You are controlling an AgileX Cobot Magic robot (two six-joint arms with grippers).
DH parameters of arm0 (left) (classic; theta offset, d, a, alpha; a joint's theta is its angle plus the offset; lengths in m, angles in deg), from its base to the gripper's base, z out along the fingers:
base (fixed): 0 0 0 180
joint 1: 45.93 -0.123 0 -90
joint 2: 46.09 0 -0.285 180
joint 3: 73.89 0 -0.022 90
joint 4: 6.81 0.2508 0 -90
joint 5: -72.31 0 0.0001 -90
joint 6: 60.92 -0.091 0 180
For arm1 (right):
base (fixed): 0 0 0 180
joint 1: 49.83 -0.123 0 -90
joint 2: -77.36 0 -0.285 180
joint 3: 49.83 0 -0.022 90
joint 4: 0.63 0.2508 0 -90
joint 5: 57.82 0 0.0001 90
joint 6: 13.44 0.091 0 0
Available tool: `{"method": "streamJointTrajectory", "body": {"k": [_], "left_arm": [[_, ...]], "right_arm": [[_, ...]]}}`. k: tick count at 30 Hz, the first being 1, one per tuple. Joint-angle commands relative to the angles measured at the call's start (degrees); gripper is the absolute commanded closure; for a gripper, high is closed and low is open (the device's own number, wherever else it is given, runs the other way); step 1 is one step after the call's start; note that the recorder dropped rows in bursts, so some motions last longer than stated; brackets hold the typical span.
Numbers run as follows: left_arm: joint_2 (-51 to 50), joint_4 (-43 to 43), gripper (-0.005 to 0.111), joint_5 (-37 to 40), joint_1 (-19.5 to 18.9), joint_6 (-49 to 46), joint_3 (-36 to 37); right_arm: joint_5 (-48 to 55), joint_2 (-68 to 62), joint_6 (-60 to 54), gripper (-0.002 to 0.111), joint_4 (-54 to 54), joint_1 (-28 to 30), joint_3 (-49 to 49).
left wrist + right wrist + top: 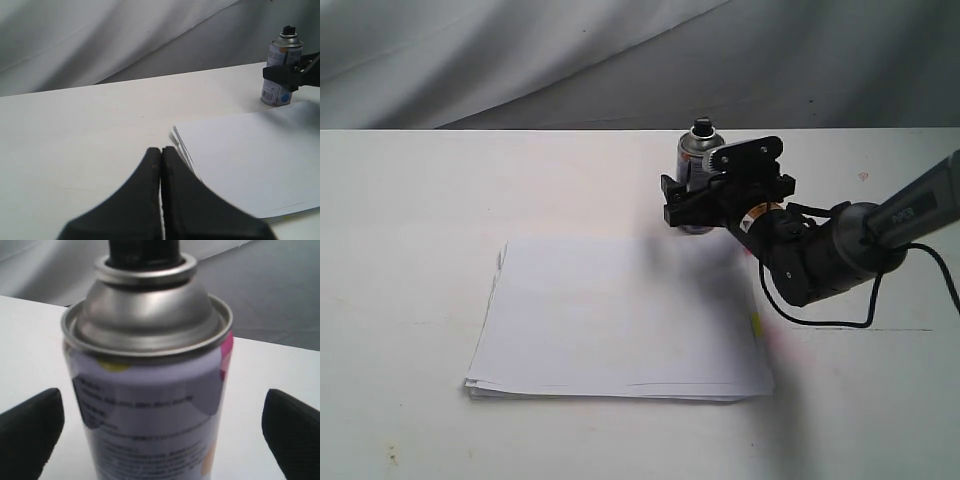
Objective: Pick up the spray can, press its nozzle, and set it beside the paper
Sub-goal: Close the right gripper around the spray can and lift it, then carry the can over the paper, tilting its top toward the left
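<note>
The spray can (698,155) stands upright on the white table just past the far right corner of the paper (620,315). Its black nozzle (702,126) is on top. My right gripper (725,197) is open around the can's body. In the right wrist view the can (150,390) fills the middle, with one fingertip (30,430) on each side and a gap between each and the can. In the left wrist view my left gripper (161,150) is shut and empty above the table by the paper's corner (250,160), far from the can (279,75).
A grey cloth backdrop (570,60) hangs behind the table's far edge. The right arm's black cable (820,320) loops over the table beside the paper's right edge, where a small yellow tab (756,323) shows. The left arm is outside the exterior view.
</note>
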Motion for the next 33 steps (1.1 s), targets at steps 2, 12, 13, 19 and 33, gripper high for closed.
{"method": "streamJointTrajectory", "body": {"k": [2,12,13,19,33], "left_arm": [[0.3,0.0,0.107,-0.7,-0.1,0.2,0.3],[0.3,0.0,0.107,-0.7,-0.1,0.2,0.3],[0.3,0.0,0.107,-0.7,-0.1,0.2,0.3],[0.3,0.0,0.107,-0.7,-0.1,0.2,0.3],[0.3,0.0,0.107,-0.7,-0.1,0.2,0.3]], "right_arm": [[0.9,0.0,-0.4,0.019,0.0,0.5,-0.3],[1.1,0.0,-0.4,0.087,-0.6,0.5,-0.3],[1.1,0.1,-0.4,0.090,-0.6,0.5,-0.3],[15.9,10.0,-0.4,0.108,-4.0,0.5,-0.2],[53.0,48.4,-2.0,0.108,-16.6,-1.4,7.7]]}}
